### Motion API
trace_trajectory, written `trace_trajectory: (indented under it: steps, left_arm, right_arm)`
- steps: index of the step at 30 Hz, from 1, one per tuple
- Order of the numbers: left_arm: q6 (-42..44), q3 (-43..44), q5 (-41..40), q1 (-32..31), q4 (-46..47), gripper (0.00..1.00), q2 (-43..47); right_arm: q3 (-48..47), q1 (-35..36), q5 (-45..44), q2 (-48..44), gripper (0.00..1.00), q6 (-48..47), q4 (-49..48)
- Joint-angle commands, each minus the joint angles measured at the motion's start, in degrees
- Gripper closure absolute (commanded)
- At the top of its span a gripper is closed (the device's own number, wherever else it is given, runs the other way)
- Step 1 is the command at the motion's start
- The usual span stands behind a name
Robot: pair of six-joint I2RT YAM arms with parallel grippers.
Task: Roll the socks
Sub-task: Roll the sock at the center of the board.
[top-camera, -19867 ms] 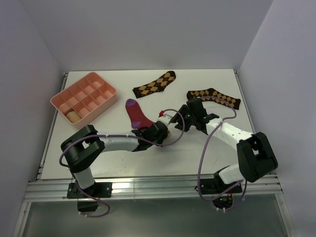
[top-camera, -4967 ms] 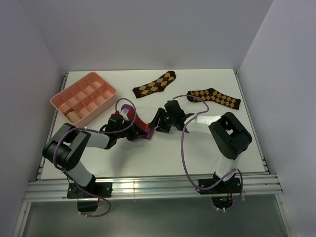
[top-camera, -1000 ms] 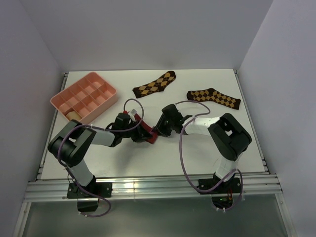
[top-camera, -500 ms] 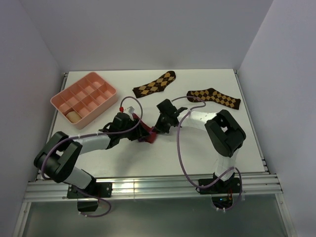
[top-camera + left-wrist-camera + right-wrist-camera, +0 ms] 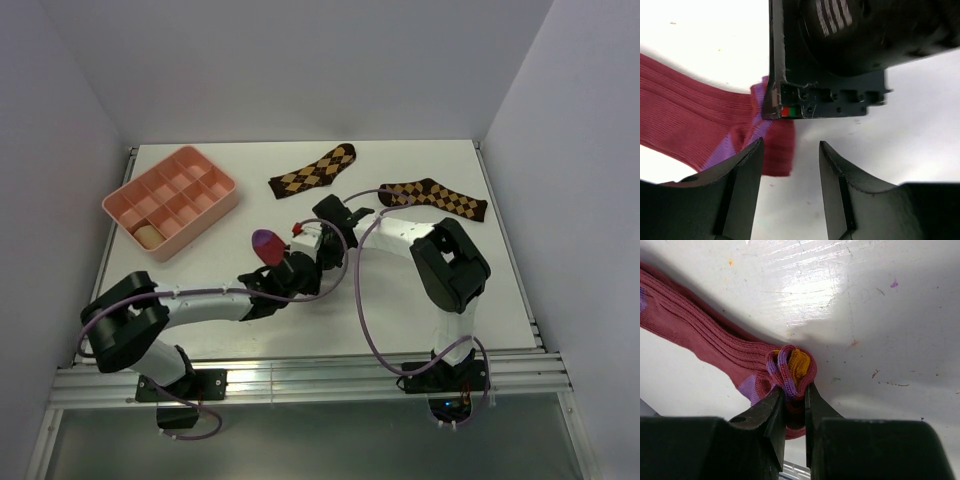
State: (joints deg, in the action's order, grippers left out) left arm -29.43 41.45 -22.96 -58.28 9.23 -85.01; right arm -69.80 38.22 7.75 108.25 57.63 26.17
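— Crimson sock [image 5: 715, 340]: where is it found, and how much of it is hidden?
— It is laid near the middle of the white surface [image 5: 390, 160], between the two arms. From above, only its purple toe and a short strip of red are seen; the rest is covered by the arms. In the left wrist view its toe end is cut off at the frame edge, and part of the heel is masked by the black body of the right hand [image 5: 795, 395].
— What is changed from half a second ago?
— The left hand [image 5: 790, 150] has been opened further: its fingers [image 5: 747, 165] are spread, with nothing between them. The purple toe, not seen then, is now uncovered.
— How is the sock itself described?
— Ribbed crimson cloth with a purple heel patch. The orange cuff is wound into a small tight rolled end [image 5: 792, 365], which is pinched by the right hand; the remainder lies flat and unrolled.
— And around it?
— A tan roll [image 5: 148, 235] is seen in the near corner compartment of a pink tray [image 5: 205, 222], too small for detail. Two brown argyle socks [image 5: 312, 170] lie flat towards the far edge.
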Motion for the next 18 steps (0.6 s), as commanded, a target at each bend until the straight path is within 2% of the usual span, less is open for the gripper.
trace_trajectory:
  steps: [1,7,12,14,18]
  left_arm:
    - [6.2,2.9,-10.4,-3.1,0.1,0.48,-4.2]
    - [7.9,4.3,-13.0,-5.4,-0.4,0.49,-10.0]
    - [5.3,5.0,-13.3,-5.6,-2.8,0.52,-14.4]
    - [3.4,4.9,-14.0,-5.6,-4.2,0.58,-16.0]
    - [1.0,4.7,-14.5,-5.6,-6.4,0.73,-18.0]
  right_arm:
    - [-1.4,0.2,-0.8,1.6,0.97,-1.4,4.1]
    - [-1.4,0.2,-0.5,1.8,0.97,-1.4,4.0]
    - [-1.0,0.2,0.3,1.8,0.94,-1.0,3.3]
    - [-1.0,0.2,0.8,1.5,0.92,-1.0,2.6]
    - [0.2,0.1,1.5,0.6,0.80,-0.9,0.9]
